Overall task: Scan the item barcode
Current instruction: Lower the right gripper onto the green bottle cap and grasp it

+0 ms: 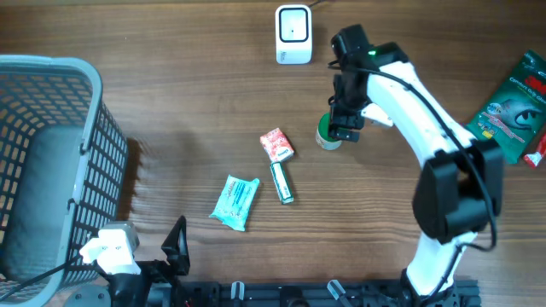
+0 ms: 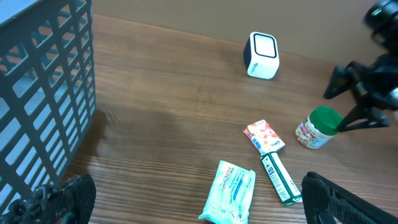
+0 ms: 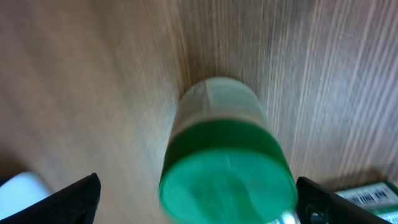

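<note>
A small jar with a green lid [image 1: 327, 134] stands upright on the wooden table. My right gripper [image 1: 343, 128] hangs over it, open, one finger on each side of the lid and not touching it. In the right wrist view the jar [image 3: 227, 165] fills the middle, blurred, between the gripper's [image 3: 198, 186] dark fingertips [image 3: 74, 199]. The white barcode scanner [image 1: 293, 34] stands at the table's far edge. My left gripper [image 1: 166, 256] is raised at the near edge, open and empty; its view looks out past the gripper [image 2: 198, 186] over the table.
A red packet [image 1: 276, 145], a green-and-white box [image 1: 282, 182] and a teal wipes pack [image 1: 235, 202] lie mid-table. A grey mesh basket [image 1: 102, 153] stands at the left. A green package [image 1: 512, 107] lies at the right edge.
</note>
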Motion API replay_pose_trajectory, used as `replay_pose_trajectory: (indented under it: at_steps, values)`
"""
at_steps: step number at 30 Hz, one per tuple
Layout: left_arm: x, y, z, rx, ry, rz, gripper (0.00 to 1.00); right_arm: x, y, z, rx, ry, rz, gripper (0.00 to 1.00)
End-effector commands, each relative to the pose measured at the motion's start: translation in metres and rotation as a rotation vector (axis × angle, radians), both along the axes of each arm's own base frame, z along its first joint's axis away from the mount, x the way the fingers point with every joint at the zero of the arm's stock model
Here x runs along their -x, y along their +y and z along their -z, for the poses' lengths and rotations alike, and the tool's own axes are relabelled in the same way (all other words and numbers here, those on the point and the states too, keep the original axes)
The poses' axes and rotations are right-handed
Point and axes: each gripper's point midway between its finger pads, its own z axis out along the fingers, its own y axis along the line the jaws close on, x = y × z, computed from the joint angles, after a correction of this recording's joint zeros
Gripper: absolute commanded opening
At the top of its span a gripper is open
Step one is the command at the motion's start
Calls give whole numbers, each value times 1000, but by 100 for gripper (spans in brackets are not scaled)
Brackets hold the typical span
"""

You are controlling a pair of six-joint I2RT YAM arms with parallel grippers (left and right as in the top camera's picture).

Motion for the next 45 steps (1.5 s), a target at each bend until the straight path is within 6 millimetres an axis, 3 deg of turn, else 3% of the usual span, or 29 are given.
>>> replay_pose_trajectory:
  at_steps: [1, 3, 6, 11, 12, 17, 18, 21, 23, 30, 33, 36, 41, 45]
  values:
    - [1, -2, -1, 11, -7, 6, 100, 2, 5, 21, -7, 54, 21, 100]
    - [1, -2, -1, 11, -7, 6, 100, 3, 7, 24, -16, 61, -9, 100]
    - [1, -2, -1, 11, -7, 7, 100, -3, 5, 24, 4, 20, -177, 90]
    - [1, -2, -1, 11, -7, 6, 100, -9, -9, 24, 122, -30, -692, 67]
    - [1, -2, -1, 11, -7, 6, 100, -9, -9, 24, 129, -37, -858, 59]
    - [1, -2, -1, 11, -7, 6, 100, -9, -7, 24, 146, -75, -1415, 60]
    - [1, -2, -1, 11, -7, 6, 100, -5, -8, 22, 149, -73, -1615, 60]
    - [1, -2, -1, 11, -7, 6, 100, 10, -13, 20, 116, -35, -1972, 64]
    - [1, -2, -1, 11, -7, 6, 100, 16, -17, 20, 100, -13, -2114, 64]
    - [1, -2, -1, 11, -7, 6, 100, 6, -18, 20, 155, -34, -2274, 75]
    - [1, -2, -1, 11, -7, 6, 100, 1, -17, 20, 173, -47, -2284, 100]
    - [1, -2, -1, 11, -7, 6, 100, 3, -24, 13, 188, -4, -2237, 100]
    - [1, -2, -1, 11, -7, 6, 100, -11, -19, -43, 275, -104, -1944, 100]
    - [1, -2, -1, 11, -7, 6, 100, -21, -17, -98, 280, -236, -1361, 100]
